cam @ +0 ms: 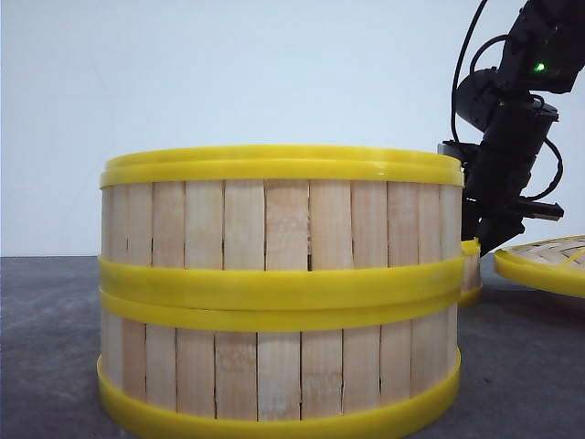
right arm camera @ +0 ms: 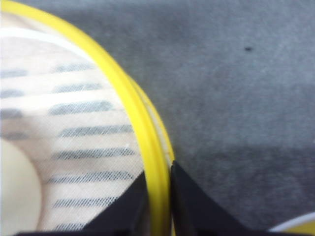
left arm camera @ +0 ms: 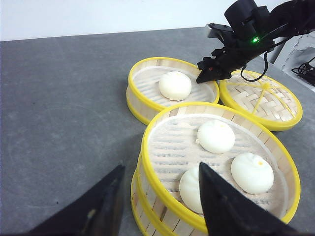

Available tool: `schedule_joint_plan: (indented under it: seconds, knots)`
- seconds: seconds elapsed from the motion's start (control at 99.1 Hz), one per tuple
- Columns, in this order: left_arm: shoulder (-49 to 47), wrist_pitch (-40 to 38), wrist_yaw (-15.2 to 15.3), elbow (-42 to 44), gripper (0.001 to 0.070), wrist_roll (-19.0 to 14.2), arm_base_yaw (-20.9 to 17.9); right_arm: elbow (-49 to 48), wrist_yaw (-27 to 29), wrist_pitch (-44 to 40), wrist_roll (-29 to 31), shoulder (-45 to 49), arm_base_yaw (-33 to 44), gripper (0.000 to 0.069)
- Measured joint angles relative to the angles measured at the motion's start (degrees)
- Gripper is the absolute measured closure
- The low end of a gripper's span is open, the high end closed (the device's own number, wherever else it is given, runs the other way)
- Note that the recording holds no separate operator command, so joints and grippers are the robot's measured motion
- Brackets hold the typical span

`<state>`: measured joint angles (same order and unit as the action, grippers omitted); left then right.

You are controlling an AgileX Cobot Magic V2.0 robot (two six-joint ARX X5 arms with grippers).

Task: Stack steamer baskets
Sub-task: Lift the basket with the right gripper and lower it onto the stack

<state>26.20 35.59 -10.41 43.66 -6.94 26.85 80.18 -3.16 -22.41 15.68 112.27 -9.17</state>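
Steamer baskets are seen in two places on the grey desk (left arm camera: 59, 108). Two of them are stacked (cam: 279, 293) close to the front camera, the upper one seated rim to rim on the lower. In the left wrist view, three white buns (left arm camera: 216, 136) are seen lying on the cloth liner of the top basket of this stack (left arm camera: 162, 147). The left gripper (left arm camera: 160, 201) is held apart from the stack, its dark fingers (left arm camera: 224, 206) spread wide, one outside the wall and one above the basket's inside; nothing is gripped by it.

Beyond the stack, a third basket (left arm camera: 147, 73) is stood alone on the desk, with a single bun (left arm camera: 175, 85) inside. Its rim is clasped on the far side by the right gripper (left arm camera: 209, 73): in the right wrist view the yellow rim (right arm camera: 147, 147) is pinched between the two nearly closed fingertips of the right gripper (right arm camera: 160, 196). The basket is seen resting on the desk.

Just beside that basket, to the right, a flat woven lid (left arm camera: 263, 98) with a yellow rim is laid on the desk, touching or nearly touching the single basket.
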Motion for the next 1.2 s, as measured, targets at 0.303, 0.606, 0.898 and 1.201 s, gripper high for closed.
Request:
schedule_joint_plan:
  seconds: [0.303, 0.606, 0.898, 1.201]
  knots:
    - [-0.4, 0.0, 0.0, 0.0, 0.0435, 0.0, 0.0, 2.4, 0.8, -0.8, 1.5, 0.3, -0.7, 0.0661]
    - [-0.4, 0.0, 0.0, 0.0, 0.0434, 0.0, 0.0, 15.5, -2.1, -11.3, 1.1, -1.8, -0.6, 0.0661]
    - [-0.4, 0.0, 0.0, 0.0, 0.0434, 0.0, 0.0, 20.2, -6.1, -21.6, -5.0, -16.5, -1.3, 0.0662]
    - [-0.4, 0.0, 0.0, 0.0, 0.0434, 0.0, 0.0, 20.2, -9.8, -34.8, -12.2, -29.2, -5.9, 0.0662]
